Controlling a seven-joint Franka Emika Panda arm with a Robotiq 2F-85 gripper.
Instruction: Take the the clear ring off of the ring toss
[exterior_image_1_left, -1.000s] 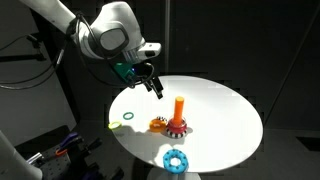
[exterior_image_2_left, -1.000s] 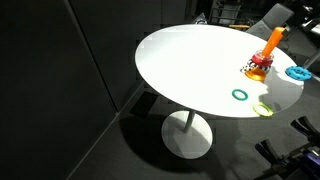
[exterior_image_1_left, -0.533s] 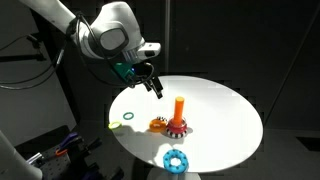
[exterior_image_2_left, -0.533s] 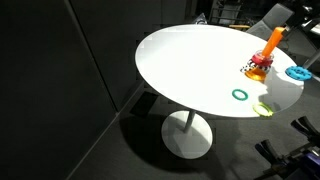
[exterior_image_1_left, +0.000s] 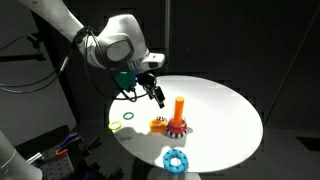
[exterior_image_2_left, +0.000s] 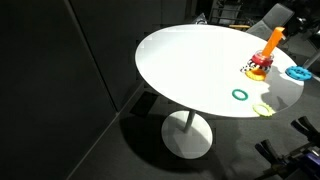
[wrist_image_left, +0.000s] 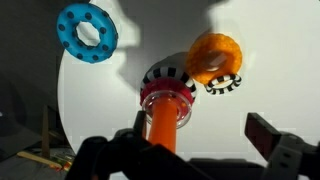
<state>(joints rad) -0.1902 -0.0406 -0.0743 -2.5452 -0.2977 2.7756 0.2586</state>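
The ring toss, an orange peg (wrist_image_left: 163, 128) on a black-and-white striped base (wrist_image_left: 167, 87), stands on the round white table (exterior_image_1_left: 220, 110). It shows in both exterior views (exterior_image_1_left: 178, 118) (exterior_image_2_left: 268, 55). The clear ring (wrist_image_left: 187, 103) lies round the foot of the peg, on the base. My gripper (exterior_image_1_left: 157, 93) hangs open above the table, up and to the left of the peg. In the wrist view my open fingers (wrist_image_left: 200, 138) are empty, with the peg by one finger. The gripper is out of sight in the exterior view from across the table.
A blue toothed ring (exterior_image_1_left: 176, 159) (wrist_image_left: 87, 30) lies near the table edge. An orange ring (wrist_image_left: 213, 55) and a black-and-white striped ring (wrist_image_left: 222, 84) lie beside the base. A green ring (exterior_image_1_left: 130, 115) and a yellow ring (exterior_image_1_left: 115, 126) lie further off.
The gripper has come down a little. The rings and the peg have not moved.
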